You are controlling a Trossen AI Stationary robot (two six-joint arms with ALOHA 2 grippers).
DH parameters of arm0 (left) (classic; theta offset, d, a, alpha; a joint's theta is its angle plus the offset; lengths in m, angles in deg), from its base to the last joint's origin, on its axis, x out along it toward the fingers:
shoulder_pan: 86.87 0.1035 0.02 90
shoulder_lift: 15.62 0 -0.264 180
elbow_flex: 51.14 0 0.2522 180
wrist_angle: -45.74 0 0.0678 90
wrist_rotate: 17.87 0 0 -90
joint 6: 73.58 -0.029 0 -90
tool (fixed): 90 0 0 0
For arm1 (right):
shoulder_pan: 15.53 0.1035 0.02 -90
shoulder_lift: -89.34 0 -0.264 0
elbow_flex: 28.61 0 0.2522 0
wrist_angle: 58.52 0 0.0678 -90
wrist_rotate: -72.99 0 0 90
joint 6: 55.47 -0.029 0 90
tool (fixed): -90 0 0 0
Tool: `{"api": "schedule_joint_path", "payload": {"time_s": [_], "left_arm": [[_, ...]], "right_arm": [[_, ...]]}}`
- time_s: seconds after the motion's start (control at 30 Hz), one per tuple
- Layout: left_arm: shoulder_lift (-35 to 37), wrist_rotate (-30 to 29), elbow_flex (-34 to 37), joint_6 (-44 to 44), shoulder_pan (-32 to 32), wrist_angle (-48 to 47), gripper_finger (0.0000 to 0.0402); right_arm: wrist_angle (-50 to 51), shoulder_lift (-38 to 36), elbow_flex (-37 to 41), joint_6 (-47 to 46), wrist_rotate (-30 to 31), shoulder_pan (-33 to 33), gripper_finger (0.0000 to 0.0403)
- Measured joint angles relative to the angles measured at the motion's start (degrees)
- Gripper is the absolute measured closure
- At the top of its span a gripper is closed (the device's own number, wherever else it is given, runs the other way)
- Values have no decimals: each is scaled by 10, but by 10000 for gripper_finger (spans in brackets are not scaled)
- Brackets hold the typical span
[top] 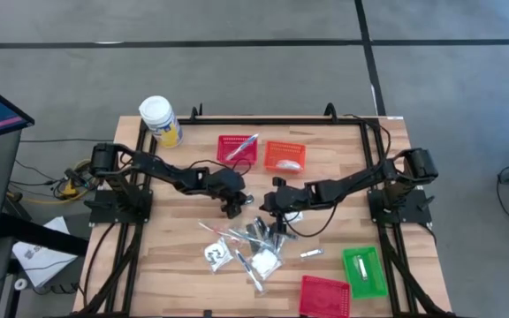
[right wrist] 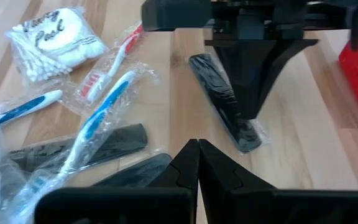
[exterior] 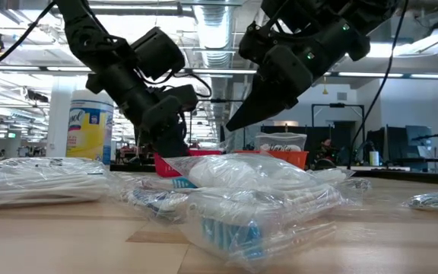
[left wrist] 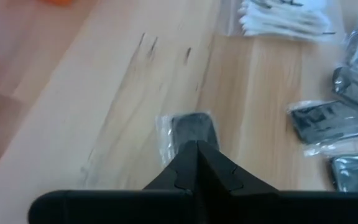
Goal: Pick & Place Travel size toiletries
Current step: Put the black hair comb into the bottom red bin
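Observation:
The toiletries are clear-wrapped packets in a heap [top: 246,247] on the table's near middle: toothbrushes [right wrist: 104,106], cotton swabs [right wrist: 51,37] and black combs [right wrist: 86,146]. One wrapped black comb [right wrist: 219,93] lies flat by itself at the heap's far edge. My left gripper [top: 234,208] is shut and stands over this comb's end, seen close in its own wrist view [left wrist: 194,148]. My right gripper [top: 275,205] is shut too and hovers just right of the left one, above the table [exterior: 230,125], touching nothing. My left gripper comes from above, pointing down, with its shut fingertips [right wrist: 247,115] on the wrapped black comb near one end [left wrist: 191,127]. The comb lies flat on the table. Whether the tips pinch the clear wrap or only rest on it cannot be told.
A red basket [top: 237,148] and an orange basket [top: 284,156] stand on the far side, with a white-lidded yellow jar [top: 160,119] at the far left corner. A green basket [top: 363,269] and a second red basket [top: 325,296] sit near right. Bare wood [top: 157,256] lies near left.

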Motion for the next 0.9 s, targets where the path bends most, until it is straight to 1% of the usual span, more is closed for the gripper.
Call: {"api": "schedule_joint_path", "payload": {"time_s": [0.37,0.43,0.47,0.53,0.6,0.63,0.67,0.7,0.73,0.8,0.9], "left_arm": [[-3,12,-4,-5,14,-2,401],[-3,12,-5,-12,14,0,401],[-3,13,-5,-13,14,0,401],[-3,14,-5,-14,13,-1,401],[-3,14,-5,-15,12,-1,401],[-3,14,-5,-18,10,-2,401],[-3,13,-5,-23,8,-3,401],[-3,11,-5,-29,5,-3,401],[-2,10,-5,-33,1,-4,401],[0,10,-8,-33,-3,-18,401],[0,10,-21,-24,0,-86,401]], "right_arm": [[1,0,0,-11,2,6,402],[-3,0,0,2,14,14,402],[-16,0,2,11,29,20,402],[-92,-4,26,32,64,34,402],[-208,-20,74,41,75,44,402],[-269,-33,102,40,67,47,402],[-318,-48,129,36,47,45,402],[-352,-64,151,25,28,39,402],[-368,-81,173,12,16,31,402],[-361,-114,205,-13,17,15,402],[-352,-151,236,-36,19,-4,402]]}}
